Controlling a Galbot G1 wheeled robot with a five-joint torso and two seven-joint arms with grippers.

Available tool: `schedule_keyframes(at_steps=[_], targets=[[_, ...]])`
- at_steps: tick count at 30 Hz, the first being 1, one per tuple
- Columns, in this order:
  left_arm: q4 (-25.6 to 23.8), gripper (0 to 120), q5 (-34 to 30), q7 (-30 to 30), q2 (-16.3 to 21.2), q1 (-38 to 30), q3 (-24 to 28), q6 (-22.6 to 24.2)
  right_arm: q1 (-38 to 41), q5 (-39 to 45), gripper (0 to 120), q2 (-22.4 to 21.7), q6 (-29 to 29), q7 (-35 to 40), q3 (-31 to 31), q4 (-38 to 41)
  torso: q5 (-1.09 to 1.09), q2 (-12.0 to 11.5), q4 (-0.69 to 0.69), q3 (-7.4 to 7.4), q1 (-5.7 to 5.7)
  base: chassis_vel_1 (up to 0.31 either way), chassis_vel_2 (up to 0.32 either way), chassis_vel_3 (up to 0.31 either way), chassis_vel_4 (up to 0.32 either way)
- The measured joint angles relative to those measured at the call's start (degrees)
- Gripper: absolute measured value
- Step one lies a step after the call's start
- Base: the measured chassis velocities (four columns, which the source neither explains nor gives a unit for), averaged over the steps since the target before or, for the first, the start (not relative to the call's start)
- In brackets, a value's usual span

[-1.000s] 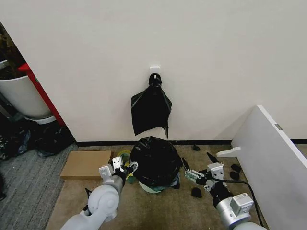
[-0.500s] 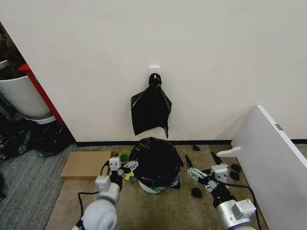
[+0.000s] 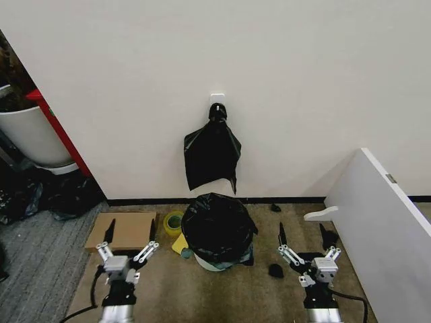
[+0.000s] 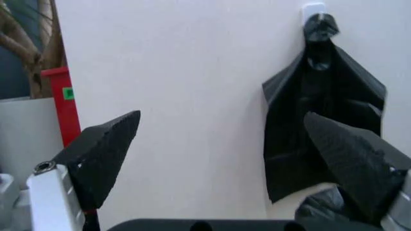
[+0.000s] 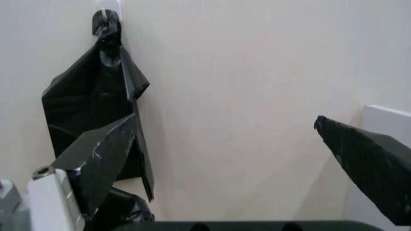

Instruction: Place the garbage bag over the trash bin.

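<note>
Black garbage bag (image 3: 219,225) draped over trash bin (image 3: 214,262)

No readable text, brand, number or sign anywhere. Only candidate: a small green label patch (image 4: 68,93) on the tall red panel (image 4: 67,108) beside the cream wall, seen from the left wrist; whatever is printed on it can't be made out. The square white wall hook plate (image 3: 217,99) holding the bundled black plastic bags (image 3: 211,155) is unmarked.

Both arms: silver-grey wrists, white gripper blocks, pointy black jaws, small screw heads, probably black cable trailing.
</note>
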Motion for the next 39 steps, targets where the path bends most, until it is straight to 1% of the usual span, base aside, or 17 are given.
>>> schedule_keyframes(at_steps=[5, 9, 15, 22, 34, 39], targets=[[-0.05, 100, 1.61, -0.1, -0.42, 2.18, 1.1, -1.53, -0.79, -1.63, 100, 0.61, 0.62, 0.72, 0.2, 0.44, 0.01, 0.0, 0.01, 0.0, 0.0, 0.0, 0.0, 0.0, 0.0], [-0.21, 100, 1.73, -0.28, -0.61, 2.45, 1.79, -1.37, -1.23, -1.76, 100, 0.7, 0.77, 1.01, 0.22, 0.51, 0.0, 0.0, 0.0, 0.0, 0.0, 0.0, 0.0, 0.0, 0.0], [-0.29, 100, 4.41, -1.38, -0.26, 3.59, 2.79, -0.83, -2.33, -3.92, 100, 1.93, 2.11, 1.01, -0.07, 0.81, 0.0, 0.0, 0.0, 0.0, 0.01, 0.0, 0.0, 0.0, 0.0], [-0.3, 100, 3.45, -1.75, 0.28, 4.12, 3.19, 0.0, -2.61, -5.52, 100, 3.36, 3.41, 2.05, -0.7, 0.39, 0.0, 0.0, 0.0, 0.01, 0.01, 0.0, 0.0, 0.0, 0.0], [-0.44, 100, 3.67, -1.87, 0.37, 3.98, 3.74, 0.06, -1.83, -3.52, 100, 3.28, 4.33, -0.99, -0.74, 0.51, 0.01, 0.0, 0.0, 0.01, 0.01, 0.0, 0.0, 0.0, 0.0], [-0.37, 100, 4.0, -1.94, 0.19, 4.07, 3.92, 0.06, -1.26, -4.53, 100, 2.71, 3.25, -0.74, 0.19, 0.18, 0.01, 0.0, 0.0, 0.01, 0.01, 0.0, 0.0, 0.0, 0.0]])
